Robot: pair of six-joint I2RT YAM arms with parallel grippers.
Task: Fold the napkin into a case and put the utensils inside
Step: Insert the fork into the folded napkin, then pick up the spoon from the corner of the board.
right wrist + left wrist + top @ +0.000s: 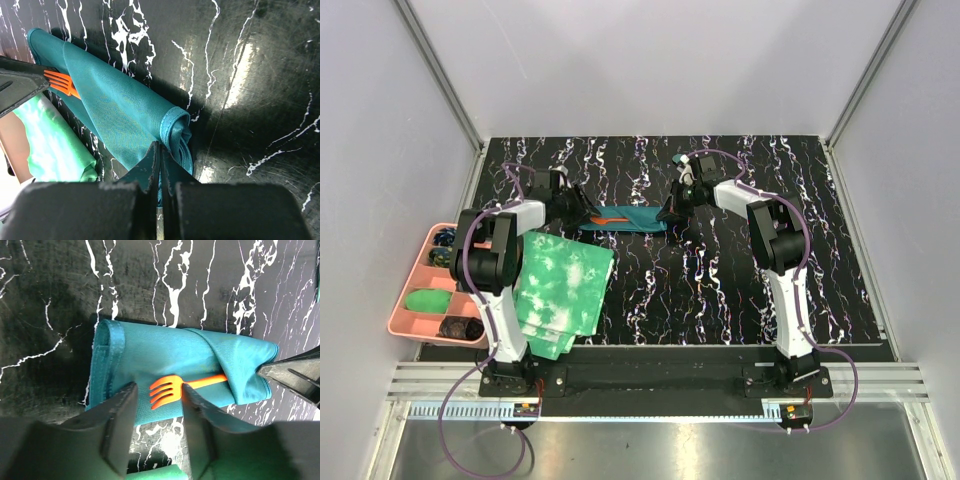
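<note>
The dark teal napkin (pixel 630 217) lies folded into a long narrow case on the black marbled table, between the two grippers. It shows in the left wrist view (pixel 170 357) and the right wrist view (pixel 120 110). The orange utensil, a small fork (pixel 167 390), lies on the case's left end with its handle tucked under a fold; it also shows in the right wrist view (pixel 61 82). My left gripper (pixel 159 407) is open with its jaws either side of the fork's head. My right gripper (pixel 160 155) is shut on the case's right end. The teal spoon shows partly, behind my right gripper.
A light green-and-white tie-dye cloth (pixel 565 285) lies in front of the left arm and shows in the right wrist view (pixel 55 145). A pink compartment tray (pixel 400 305) holding small items stands off the table's left edge. White walls enclose the table.
</note>
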